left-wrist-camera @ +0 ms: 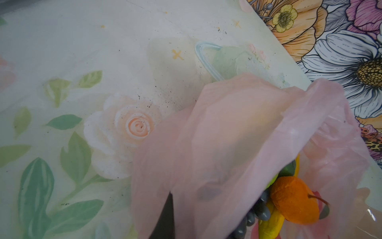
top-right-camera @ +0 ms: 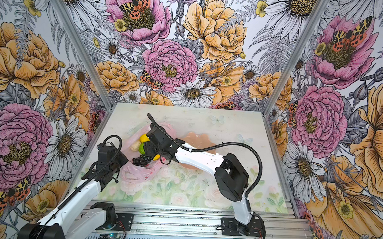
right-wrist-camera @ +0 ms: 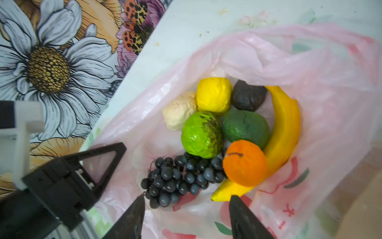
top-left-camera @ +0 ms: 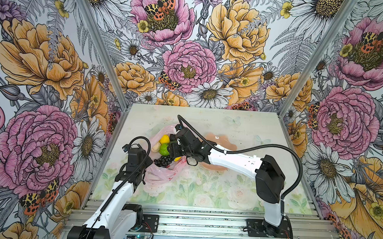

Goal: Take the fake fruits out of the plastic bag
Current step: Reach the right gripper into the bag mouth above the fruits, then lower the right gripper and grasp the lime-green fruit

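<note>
The plastic bag [top-left-camera: 160,177] lies left of centre on the surface [top-left-camera: 242,125], mouth open, with all the fake fruits [top-left-camera: 163,149] inside it. Lemon [right-wrist-camera: 214,94], lime [right-wrist-camera: 201,134], avocado [right-wrist-camera: 246,126], orange [right-wrist-camera: 245,163], banana [right-wrist-camera: 287,128], beige piece [right-wrist-camera: 179,113] and grape bunch [right-wrist-camera: 175,178] lie clustered, touching.

The left pincer [right-wrist-camera: 115,151] is pressed together on the bag's near-left rim, with the film raised there. The right pincer [right-wrist-camera: 187,196] reaches across the middle and hangs over the grape bunch and banana tip — fingers spread, holding nothing.

A peach dish [top-left-camera: 221,139] sits just right of the bag.
</note>
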Robot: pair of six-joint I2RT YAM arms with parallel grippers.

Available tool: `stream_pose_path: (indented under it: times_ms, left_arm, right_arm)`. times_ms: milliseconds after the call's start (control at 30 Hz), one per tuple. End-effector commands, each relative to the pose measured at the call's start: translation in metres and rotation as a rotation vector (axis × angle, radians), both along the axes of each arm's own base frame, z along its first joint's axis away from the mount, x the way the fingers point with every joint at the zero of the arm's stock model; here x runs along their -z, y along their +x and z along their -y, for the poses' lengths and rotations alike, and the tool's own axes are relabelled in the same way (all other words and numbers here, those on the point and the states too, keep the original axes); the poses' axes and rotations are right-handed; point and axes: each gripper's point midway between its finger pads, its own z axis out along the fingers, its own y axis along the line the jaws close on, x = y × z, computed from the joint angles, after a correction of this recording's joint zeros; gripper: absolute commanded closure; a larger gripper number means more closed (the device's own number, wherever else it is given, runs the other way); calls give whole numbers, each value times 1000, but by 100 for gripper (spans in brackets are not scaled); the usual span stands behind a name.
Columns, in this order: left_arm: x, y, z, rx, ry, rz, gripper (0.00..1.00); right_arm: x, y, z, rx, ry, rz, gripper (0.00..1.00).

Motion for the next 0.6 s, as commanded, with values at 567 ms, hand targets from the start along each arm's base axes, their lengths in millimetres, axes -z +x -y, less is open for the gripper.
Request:
stream_pose_path:
  times_ms: [567]
  left_arm:
    - [-4,4,8,68,12,94,86]
  right_arm:
    - [69,48,-49,107,-82,-5,34]
